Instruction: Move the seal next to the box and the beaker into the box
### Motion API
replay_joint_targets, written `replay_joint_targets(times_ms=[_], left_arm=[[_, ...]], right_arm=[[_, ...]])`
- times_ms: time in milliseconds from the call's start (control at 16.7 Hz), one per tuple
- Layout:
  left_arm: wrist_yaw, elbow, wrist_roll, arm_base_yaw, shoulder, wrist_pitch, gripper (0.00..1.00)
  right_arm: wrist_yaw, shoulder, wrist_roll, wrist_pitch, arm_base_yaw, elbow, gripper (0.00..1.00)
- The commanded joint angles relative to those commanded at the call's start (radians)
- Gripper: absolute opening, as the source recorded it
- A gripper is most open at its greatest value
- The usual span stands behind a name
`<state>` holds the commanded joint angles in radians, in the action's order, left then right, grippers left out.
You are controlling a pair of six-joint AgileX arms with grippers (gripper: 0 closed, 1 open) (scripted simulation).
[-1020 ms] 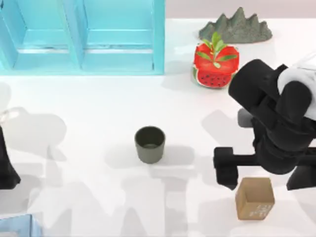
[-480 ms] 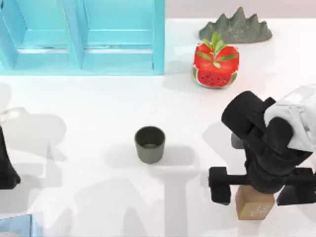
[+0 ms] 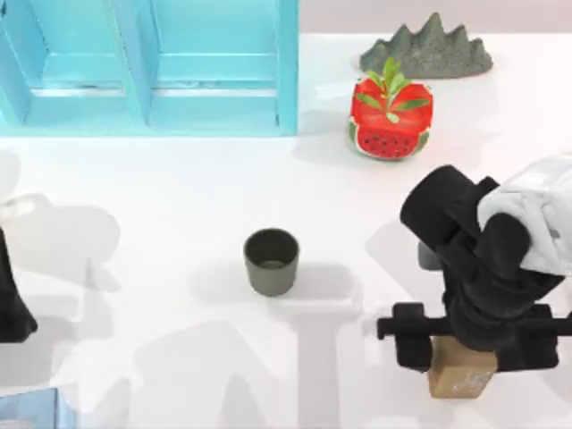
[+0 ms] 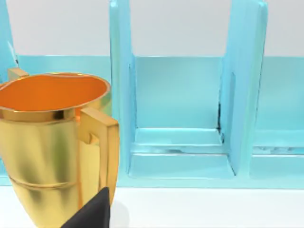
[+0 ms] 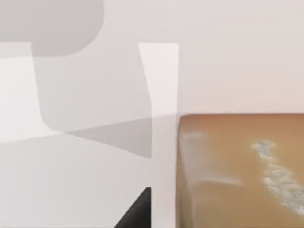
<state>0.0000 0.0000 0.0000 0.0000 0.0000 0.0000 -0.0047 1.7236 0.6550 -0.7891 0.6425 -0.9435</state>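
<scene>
Over the last second the right arm moves a little way toward the near edge of the tabletop, and its claw (image 3: 469,344) drops over the seal (image 3: 460,375). The fingers, earlier spread wide and clear of the block, now sit closer together astride it, hiding part of its top face.

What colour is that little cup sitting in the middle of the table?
The beaker is a dark olive-grey, plain with no pattern. The top view shows it best.
</scene>
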Motion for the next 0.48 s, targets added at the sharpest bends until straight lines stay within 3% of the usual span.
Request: replay_joint_targets(times_ms=[420,480], left_arm=[[0.0,0.0,0.0,0.0,0.0,0.0,1.0],[0.0,0.0,0.0,0.0,0.0,0.0,1.0]], right_arm=[[0.0,0.0,0.0,0.0,0.0,0.0,0.02],[0.0,0.0,0.0,0.0,0.0,0.0,0.0]])
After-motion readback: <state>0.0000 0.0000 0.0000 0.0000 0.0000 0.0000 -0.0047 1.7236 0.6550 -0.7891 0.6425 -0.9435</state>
